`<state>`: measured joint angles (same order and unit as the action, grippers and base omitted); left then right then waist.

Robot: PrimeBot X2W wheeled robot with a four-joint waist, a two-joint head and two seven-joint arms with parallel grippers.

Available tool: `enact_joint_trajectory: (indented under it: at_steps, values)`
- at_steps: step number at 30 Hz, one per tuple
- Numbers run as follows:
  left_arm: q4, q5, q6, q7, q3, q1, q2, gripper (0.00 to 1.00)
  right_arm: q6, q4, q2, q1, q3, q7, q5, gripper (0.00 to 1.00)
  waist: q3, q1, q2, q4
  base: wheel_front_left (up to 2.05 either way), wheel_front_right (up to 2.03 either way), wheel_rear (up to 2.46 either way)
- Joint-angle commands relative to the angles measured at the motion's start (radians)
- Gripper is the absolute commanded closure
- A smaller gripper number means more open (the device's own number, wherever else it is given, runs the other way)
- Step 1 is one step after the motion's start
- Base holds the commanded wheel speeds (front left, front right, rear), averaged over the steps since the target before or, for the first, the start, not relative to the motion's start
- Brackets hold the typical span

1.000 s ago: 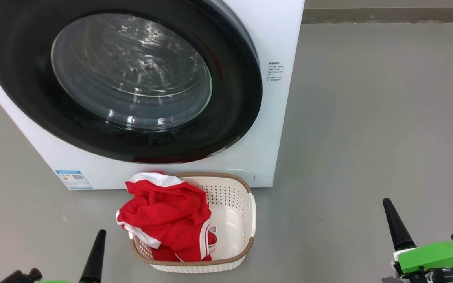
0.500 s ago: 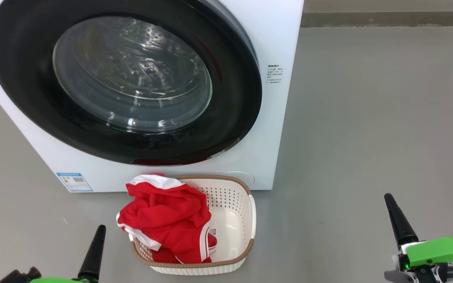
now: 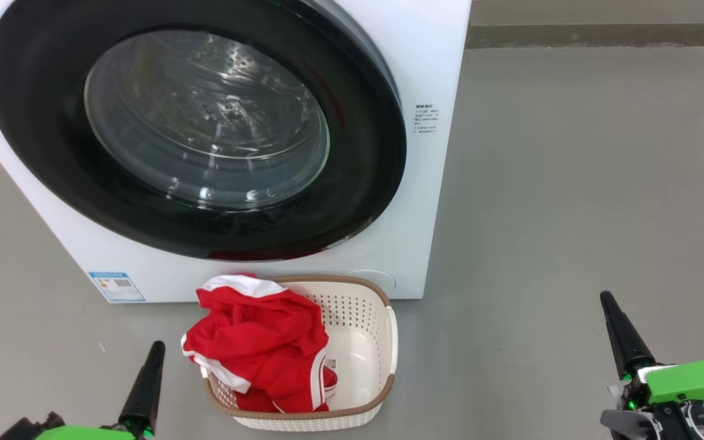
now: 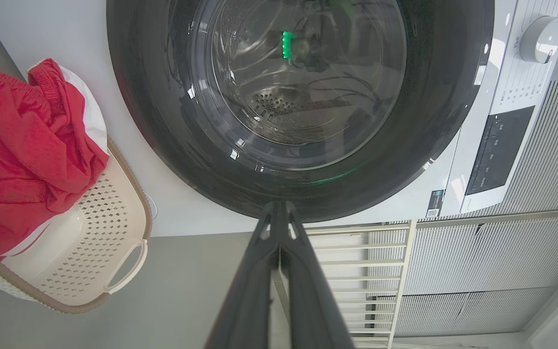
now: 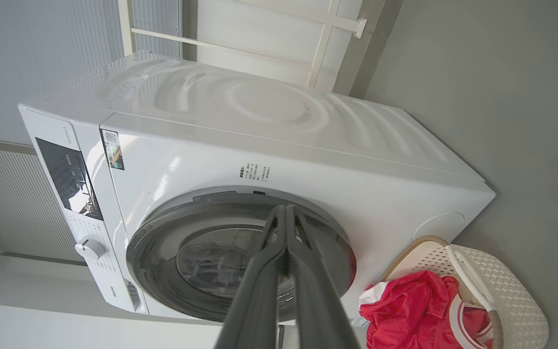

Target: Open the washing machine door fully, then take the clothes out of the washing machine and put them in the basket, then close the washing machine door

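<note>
In front of the robot, on the grey floor (image 3: 572,183), the washing machine (image 3: 434,55) stands with the washing machine door (image 3: 205,131) lying flush against its white front, apparently latched. Through the glass bowl the steel drum looks empty, though reflections hide part of it. The basket (image 3: 367,333) sits just below the door, touching or nearly touching the machine's base, a spot that likely kept the drop from drum to basket short. The clothes (image 3: 260,342), red with white trim, are heaped in its left half and spill over that rim.

The left gripper (image 3: 156,351) and the right gripper (image 3: 607,302) hang low and well apart, either side of the basket and clear of the door. On each, the two dark fingers are pressed together with nothing between them, as both wrist views confirm (image 4: 279,211) (image 5: 286,211). This reads as a rest posture, and the task looks essentially complete.
</note>
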<state>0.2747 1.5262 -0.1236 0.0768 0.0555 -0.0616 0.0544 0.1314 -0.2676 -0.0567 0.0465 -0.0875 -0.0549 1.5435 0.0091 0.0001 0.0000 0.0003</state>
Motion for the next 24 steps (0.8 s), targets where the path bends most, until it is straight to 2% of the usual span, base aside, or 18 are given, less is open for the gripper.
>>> enact_joint_trajectory:
  at_steps: [1,8,24]
  values:
    - [-0.028,0.031,-0.007,0.011,0.039,-0.041,0.009,1.0,-0.001,0.025,-0.017,0.049,0.012,-0.013,0.033,1.0,-0.001,-0.0001,0.0,0.0,0.0,0.0,0.0]
    - [-0.03,0.088,-0.007,0.028,0.049,-0.045,0.003,1.0,-0.001,0.025,-0.018,0.058,0.007,-0.031,0.091,1.0,-0.006,-0.0001,0.0,0.0,0.0,0.0,0.0]
    - [-0.03,0.088,-0.007,0.031,0.051,-0.046,0.002,1.0,-0.001,0.024,-0.013,0.059,0.001,-0.036,0.088,1.0,-0.006,-0.0001,0.0,0.0,0.0,0.0,0.0]
